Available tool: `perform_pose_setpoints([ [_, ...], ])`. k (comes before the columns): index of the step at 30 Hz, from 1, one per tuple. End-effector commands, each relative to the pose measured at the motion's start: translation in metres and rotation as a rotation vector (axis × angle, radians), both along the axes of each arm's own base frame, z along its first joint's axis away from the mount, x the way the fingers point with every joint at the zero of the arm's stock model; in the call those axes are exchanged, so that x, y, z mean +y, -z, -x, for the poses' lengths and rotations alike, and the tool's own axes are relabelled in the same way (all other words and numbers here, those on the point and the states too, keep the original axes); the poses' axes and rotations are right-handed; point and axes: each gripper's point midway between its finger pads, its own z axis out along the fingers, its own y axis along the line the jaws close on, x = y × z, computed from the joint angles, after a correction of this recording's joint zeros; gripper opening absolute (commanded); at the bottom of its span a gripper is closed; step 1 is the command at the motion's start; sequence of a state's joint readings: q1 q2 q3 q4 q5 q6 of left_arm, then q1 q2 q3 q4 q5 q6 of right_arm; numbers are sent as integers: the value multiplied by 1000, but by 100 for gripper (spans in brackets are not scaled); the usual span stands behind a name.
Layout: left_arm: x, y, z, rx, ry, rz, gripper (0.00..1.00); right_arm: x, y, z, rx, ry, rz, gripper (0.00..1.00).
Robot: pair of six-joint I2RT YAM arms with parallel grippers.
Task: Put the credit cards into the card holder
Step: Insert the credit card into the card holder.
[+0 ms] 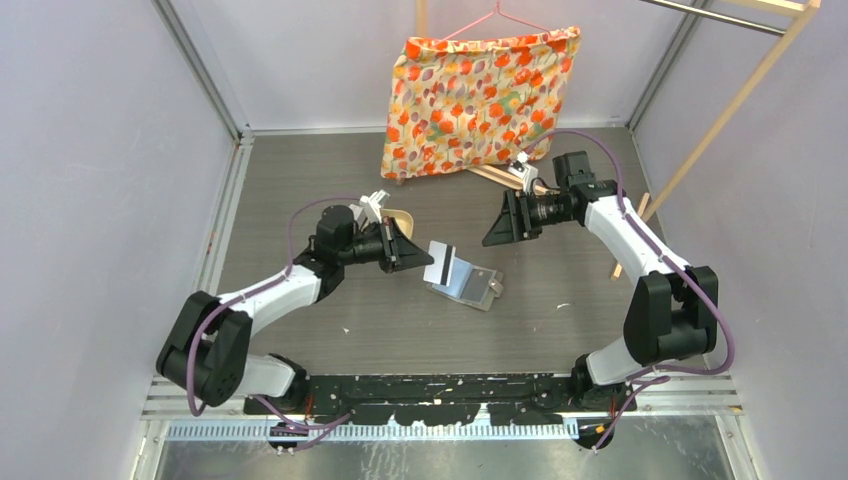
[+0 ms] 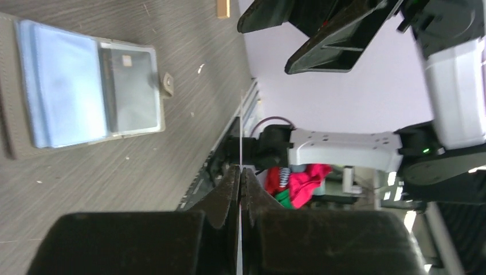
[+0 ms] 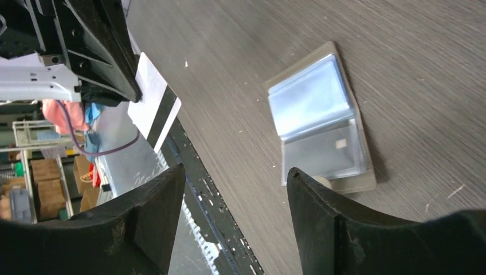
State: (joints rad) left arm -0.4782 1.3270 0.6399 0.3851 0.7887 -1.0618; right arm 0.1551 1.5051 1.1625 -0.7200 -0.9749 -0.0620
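Note:
The card holder (image 1: 470, 284) lies open on the table between my arms, its pale blue clear pockets facing up. It shows in the left wrist view (image 2: 63, 91) and in the right wrist view (image 3: 312, 97). A grey card (image 2: 133, 86) with a chip sits in one pocket (image 3: 326, 153). My left gripper (image 1: 402, 246) is shut on a white credit card with a black stripe (image 1: 440, 263), held just left of the holder. That card is edge-on between the jaws (image 2: 241, 149) and shows flat in the right wrist view (image 3: 150, 100). My right gripper (image 1: 503, 222) is open and empty, above and right of the holder (image 3: 235, 172).
A tan oval tray (image 1: 402, 214) sits behind my left gripper. A floral cloth on a hanger (image 1: 480, 90) stands at the back, with a wooden rack (image 1: 720, 120) at the right. Pale lavender walls close in both sides.

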Motion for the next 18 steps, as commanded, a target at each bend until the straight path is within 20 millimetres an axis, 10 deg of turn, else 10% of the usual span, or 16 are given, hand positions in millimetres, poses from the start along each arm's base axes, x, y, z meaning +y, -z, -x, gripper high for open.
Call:
perform_pose_setpoints([
  [1, -8, -28, -7, 150, -48, 172, 0, -4, -8, -11, -74, 35, 42, 68],
  [8, -9, -29, -12, 205, -66, 156, 0, -1, -12, -2, -103, 2, 39, 62],
  [18, -2, 11, -25, -77, 25, -184, 0, 3, 40, 29, -48, -188, 224, 18],
])
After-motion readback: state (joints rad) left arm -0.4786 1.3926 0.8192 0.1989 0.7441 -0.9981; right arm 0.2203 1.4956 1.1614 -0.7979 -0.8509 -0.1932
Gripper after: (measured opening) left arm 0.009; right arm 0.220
